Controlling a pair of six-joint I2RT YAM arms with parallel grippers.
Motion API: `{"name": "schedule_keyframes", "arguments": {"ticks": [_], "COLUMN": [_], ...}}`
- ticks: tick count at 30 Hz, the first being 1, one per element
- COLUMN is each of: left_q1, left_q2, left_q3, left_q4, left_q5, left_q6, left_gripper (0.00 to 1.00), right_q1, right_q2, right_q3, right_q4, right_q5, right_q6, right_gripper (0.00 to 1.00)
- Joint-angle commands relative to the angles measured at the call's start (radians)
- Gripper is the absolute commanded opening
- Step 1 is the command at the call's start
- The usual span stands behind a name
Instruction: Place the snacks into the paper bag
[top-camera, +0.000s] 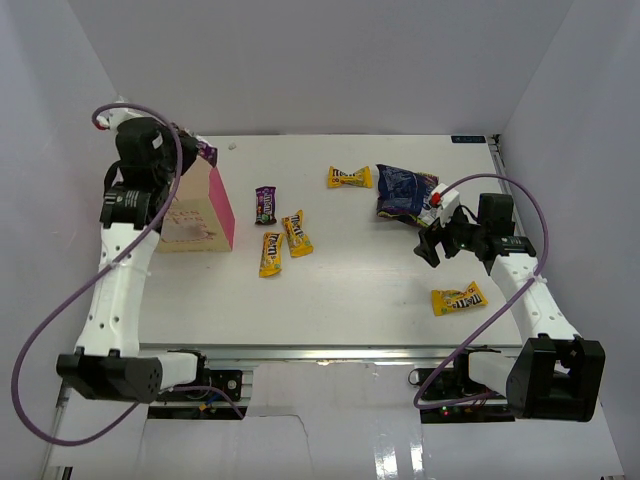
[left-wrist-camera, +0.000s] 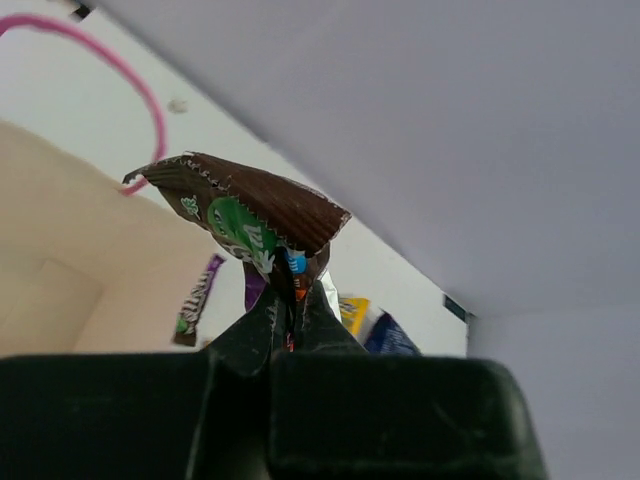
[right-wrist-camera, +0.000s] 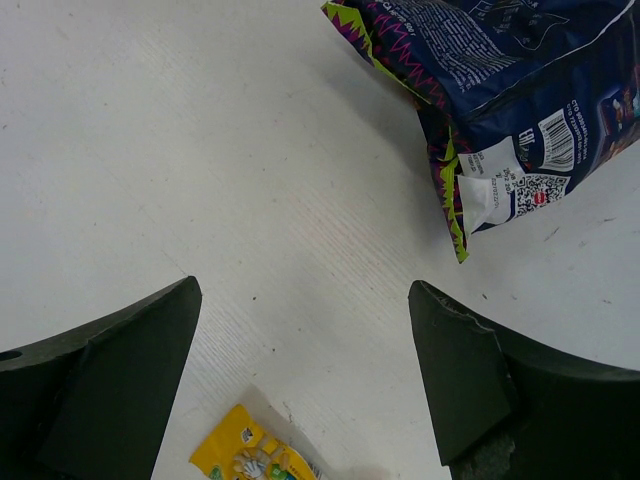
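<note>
At the far left, your left gripper (left-wrist-camera: 290, 305) pinches the brown packet (left-wrist-camera: 250, 205) by one end, just above the paper bag's (top-camera: 200, 200) open top.

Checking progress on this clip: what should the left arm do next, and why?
Probably ease over the bag and let go: the left fingers are shut on a brown packet close to it, though whether the packet hangs above the opening I cannot tell.
</note>
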Motion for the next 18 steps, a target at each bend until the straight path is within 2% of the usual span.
{"name": "schedule_keyframes", "arguments": {"ticks": [1,6,18], "left_q1": [0.006,0.029,0.139], "left_q2": [0.086,0.077,0.053], "left_q3": [0.043,0.012,-0.086], "left_q4": [-0.19,-0.209,-0.114], "left_q5": [-0.206,-0.252,-0.109], "left_q6": [-0.102,-0.154,-0.211], "left_gripper": [0.0,0.0,0.0], "right_q1": [-0.007,-0.011,-0.011], "right_q2": [-0.015,-0.019,-0.003], "right_q3": [0.037,0.024,0.031], "right_q4": [0.035,0.037,0.049], "right_q5": [0.009,0.021,0.004], "right_q6": [0.005,0.003,0.012], "right_gripper": [0.9,0.9,0.9]}}
